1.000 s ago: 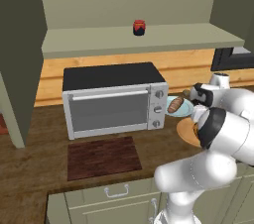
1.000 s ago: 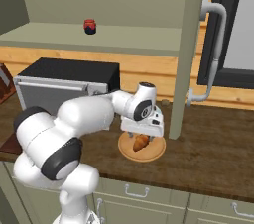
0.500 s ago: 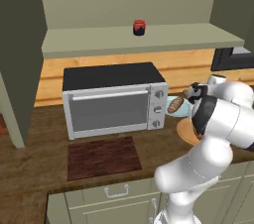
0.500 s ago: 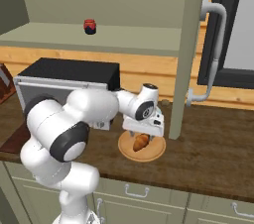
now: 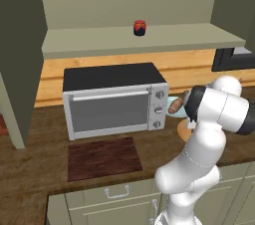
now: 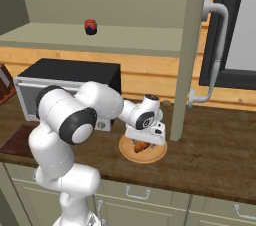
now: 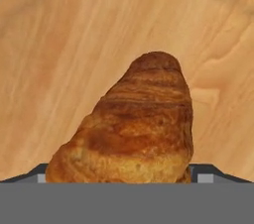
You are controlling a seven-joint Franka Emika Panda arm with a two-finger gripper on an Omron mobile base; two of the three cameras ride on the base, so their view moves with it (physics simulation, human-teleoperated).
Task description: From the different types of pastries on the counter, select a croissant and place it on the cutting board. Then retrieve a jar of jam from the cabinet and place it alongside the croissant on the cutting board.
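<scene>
Your gripper (image 6: 144,142) sits low over the round wooden plate (image 6: 157,154), jaws spread wide either side of the croissant (image 7: 133,129); whether the pads touch it you can't tell, since the fingertips are cut off at the hand view's bottom edge. The croissant is ridged, golden-brown, lying on pale grained wood. From the left, the arm hides most of the plate; a brown-tan pastry (image 5: 175,105) peeks out beside the oven (image 5: 114,99). The flat reddish-brown board (image 5: 103,158) lies before the oven. The red-lidded jar (image 5: 140,28) stands on the cabinet shelf (image 5: 149,38).
</scene>
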